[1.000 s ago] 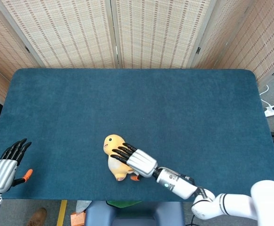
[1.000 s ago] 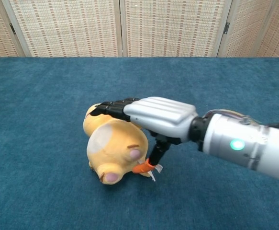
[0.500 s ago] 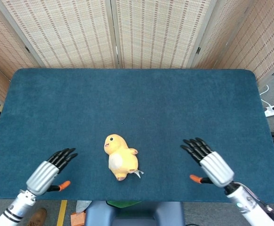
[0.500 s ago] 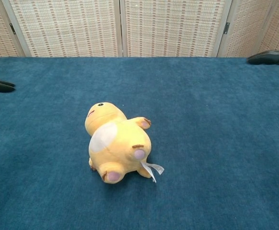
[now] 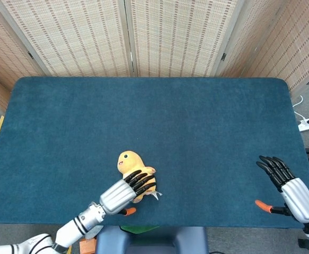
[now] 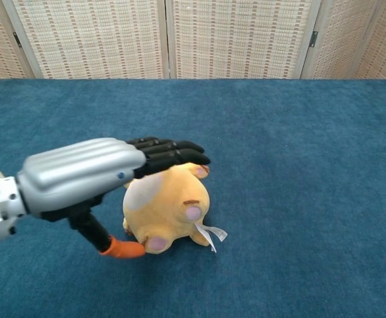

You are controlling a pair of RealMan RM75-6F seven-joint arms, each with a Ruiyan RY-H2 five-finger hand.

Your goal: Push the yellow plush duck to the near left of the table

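The yellow plush duck (image 5: 132, 170) lies on its side near the table's front edge, a little left of centre, head toward the far left; in the chest view the duck (image 6: 169, 205) shows its pale belly and pink feet. My left hand (image 5: 125, 191) lies flat over the duck's near side with fingers straight and apart, holding nothing. In the chest view that left hand (image 6: 100, 173) covers the duck's head and upper body. My right hand (image 5: 292, 188) hovers flat and open near the front right corner, far from the duck.
The dark blue cloth table (image 5: 159, 114) spreads wide behind the duck. Woven folding screens (image 5: 133, 37) stand along its far edge. A white label (image 6: 209, 235) trails from the duck's near end. A power strip (image 5: 308, 124) lies on the floor at the right.
My left hand has swung in from the front left and now lies over the duck. My right hand has drawn further right, toward the front corner. The duck has not moved in the last half second.
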